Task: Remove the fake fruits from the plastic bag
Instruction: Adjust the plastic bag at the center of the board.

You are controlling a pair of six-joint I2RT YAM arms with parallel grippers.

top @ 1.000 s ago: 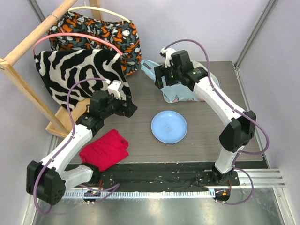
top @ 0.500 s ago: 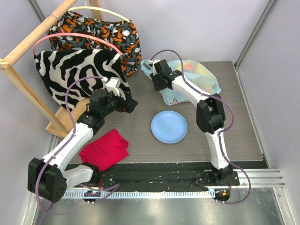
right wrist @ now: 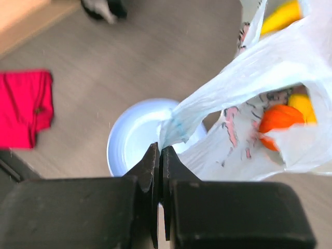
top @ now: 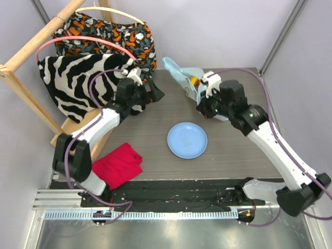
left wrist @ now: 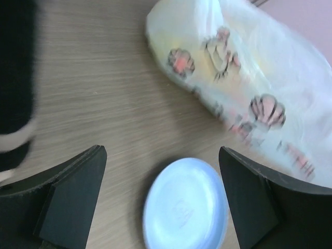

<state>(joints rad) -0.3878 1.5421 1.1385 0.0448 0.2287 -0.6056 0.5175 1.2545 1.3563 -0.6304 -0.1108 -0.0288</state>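
Blue thin bag lies at the far middle of the surface, fruits inside. Right fingers are clenched on its edge; left fingers stand spread, empty. Better to lift slowly, so the film does not tear.

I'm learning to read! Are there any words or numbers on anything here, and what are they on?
No words or numbers can be read.
The bag shows only cartoon pictures, no letters.
The plate has a faint mark in the middle, too blurred to read.
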